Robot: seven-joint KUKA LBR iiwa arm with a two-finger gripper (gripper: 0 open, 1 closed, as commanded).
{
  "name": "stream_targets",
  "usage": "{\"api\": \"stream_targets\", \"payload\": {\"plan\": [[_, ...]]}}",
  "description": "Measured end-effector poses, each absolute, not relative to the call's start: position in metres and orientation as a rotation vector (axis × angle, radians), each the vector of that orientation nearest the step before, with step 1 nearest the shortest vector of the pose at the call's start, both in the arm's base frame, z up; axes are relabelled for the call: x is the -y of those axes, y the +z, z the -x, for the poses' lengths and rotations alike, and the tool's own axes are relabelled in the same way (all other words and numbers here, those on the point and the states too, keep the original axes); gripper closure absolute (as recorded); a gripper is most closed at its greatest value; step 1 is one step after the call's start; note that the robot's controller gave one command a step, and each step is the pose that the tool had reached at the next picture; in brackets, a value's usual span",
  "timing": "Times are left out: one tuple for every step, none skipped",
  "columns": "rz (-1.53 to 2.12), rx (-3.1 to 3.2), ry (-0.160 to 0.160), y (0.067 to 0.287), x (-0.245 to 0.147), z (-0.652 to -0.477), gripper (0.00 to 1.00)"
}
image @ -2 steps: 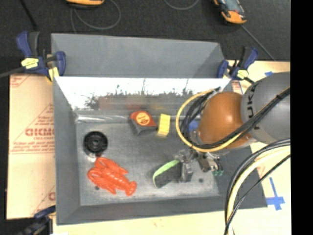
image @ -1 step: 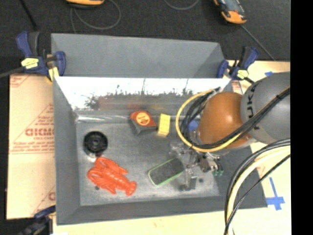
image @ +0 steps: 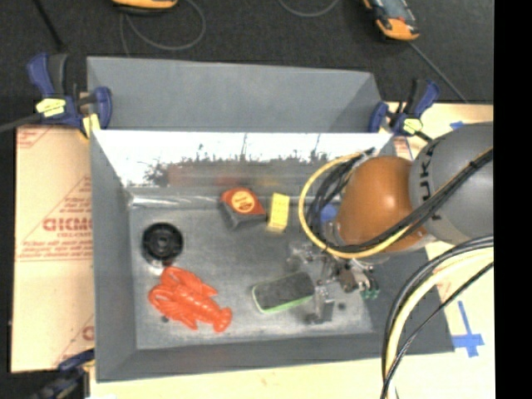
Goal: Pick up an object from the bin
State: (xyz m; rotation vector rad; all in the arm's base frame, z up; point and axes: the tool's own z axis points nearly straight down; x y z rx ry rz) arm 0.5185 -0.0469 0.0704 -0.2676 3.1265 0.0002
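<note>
Dark grey with a green lower edge, a flat oblong thing [image: 281,293] lies at the frame's lower centre on the bin [image: 224,260] floor. The gripper [image: 326,299] sits at its right end, likely lined up to take it; whether it is spread or closed cannot be told. Left lies a red lobster toy [image: 189,299].

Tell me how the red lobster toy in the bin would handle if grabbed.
The red lobster-shaped toy looks plastic, so probably light. Its thin claws and legs may flex. Lying flat, it seems unlikely to roll.
</note>
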Motion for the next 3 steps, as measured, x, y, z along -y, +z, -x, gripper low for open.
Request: {"api": "stream_targets", "payload": {"plan": [[0.37,-3.12,-0.003,0.07,0.04,-0.516,0.0],[0.079,-3.138,0.001,0.071,0.025,-0.5,1.0],[0.079,-3.138,0.001,0.071,0.025,-0.5,1.0]]}}
